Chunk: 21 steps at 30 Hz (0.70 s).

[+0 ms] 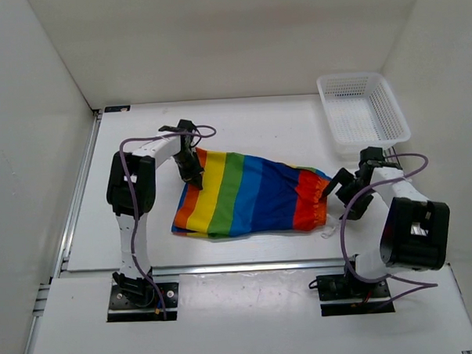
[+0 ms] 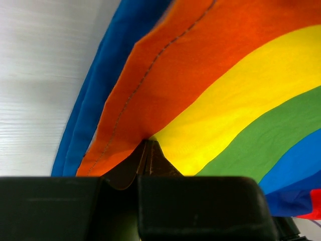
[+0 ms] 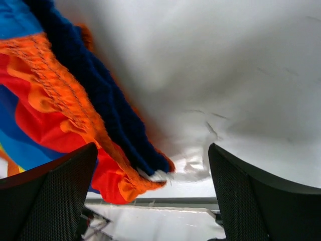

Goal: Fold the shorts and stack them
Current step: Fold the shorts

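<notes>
The shorts lie across the middle of the tabletop, stripes running orange, yellow, green, blue, then red at the gathered waistband. Left pincer is shut on the shorts at the orange-yellow border; right pincer is spread wide beside the waistband, gripping nothing.

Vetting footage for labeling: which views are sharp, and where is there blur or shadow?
Top external: evenly lit, sharp, only faint shadows around the shorts. Left wrist: stitching crisp, the left claw dark. Right wrist: fabric slightly soft up close, the table bright.
</notes>
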### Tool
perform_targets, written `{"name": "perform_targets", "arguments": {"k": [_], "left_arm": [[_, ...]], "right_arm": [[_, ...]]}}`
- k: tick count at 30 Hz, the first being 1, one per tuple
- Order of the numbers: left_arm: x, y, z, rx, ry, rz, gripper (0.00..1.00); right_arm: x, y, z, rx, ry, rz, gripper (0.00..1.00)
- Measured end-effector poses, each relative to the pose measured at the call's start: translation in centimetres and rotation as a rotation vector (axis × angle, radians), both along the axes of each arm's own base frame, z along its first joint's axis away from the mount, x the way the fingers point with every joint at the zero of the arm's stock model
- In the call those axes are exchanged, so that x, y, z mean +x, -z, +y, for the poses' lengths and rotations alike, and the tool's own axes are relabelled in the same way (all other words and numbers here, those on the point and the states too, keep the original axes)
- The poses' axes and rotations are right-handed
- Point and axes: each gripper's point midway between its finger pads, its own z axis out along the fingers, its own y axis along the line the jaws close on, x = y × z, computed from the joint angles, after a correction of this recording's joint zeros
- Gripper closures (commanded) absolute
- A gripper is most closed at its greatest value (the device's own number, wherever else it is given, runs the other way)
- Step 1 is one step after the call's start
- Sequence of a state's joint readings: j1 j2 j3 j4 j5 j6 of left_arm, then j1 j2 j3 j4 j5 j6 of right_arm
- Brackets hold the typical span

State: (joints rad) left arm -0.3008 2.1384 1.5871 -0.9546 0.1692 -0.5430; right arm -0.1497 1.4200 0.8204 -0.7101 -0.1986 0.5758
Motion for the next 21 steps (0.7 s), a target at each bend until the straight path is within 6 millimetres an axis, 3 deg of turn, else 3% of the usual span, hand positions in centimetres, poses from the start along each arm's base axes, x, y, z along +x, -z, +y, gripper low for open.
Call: {"name": "perform_targets", "arguments": {"k": [6, 9, 13, 14, 15, 16, 20, 21], "left_arm": [[0.2, -0.1, 0.3, 0.007, -0.004, -0.004, 0.9], [0.2, -0.1, 0.3, 0.016, 0.002, -0.008, 0.9], [0.2, -0.1, 0.3, 0.019, 0.003, -0.008, 0.9], [0.2, -0.1, 0.3, 0.019, 0.003, -0.008, 0.9], [0.2, -0.1, 0.3, 0.019, 0.003, -0.008, 0.9], [0.2, -0.1, 0.3, 0.019, 0.003, -0.008, 0.9], [0.2, -0.1, 0.3, 0.022, 0.005, -0.01, 0.9], [0.2, -0.1, 0.3, 0.024, 0.006, -0.01, 0.9]], "right_arm": [[1.7, 1.7, 2.7, 0.047, -0.166, 0.009, 0.09], [1.8, 2.1, 3.6, 0.06, -0.199, 0.019, 0.17], [2.0, 2.3, 5.1, 0.074, -0.252, 0.014, 0.36], [2.1, 2.4, 5.6, 0.077, -0.268, 0.016, 0.48], [2.1, 2.6, 6.0, 0.075, -0.285, 0.018, 0.55], [2.1, 2.8, 6.5, 0.078, -0.294, 0.019, 0.69], [2.2, 3.1, 7.3, 0.073, -0.304, 0.021, 0.99], [2.3, 3.0, 7.2, 0.067, -0.299, 0.018, 1.0]]}}
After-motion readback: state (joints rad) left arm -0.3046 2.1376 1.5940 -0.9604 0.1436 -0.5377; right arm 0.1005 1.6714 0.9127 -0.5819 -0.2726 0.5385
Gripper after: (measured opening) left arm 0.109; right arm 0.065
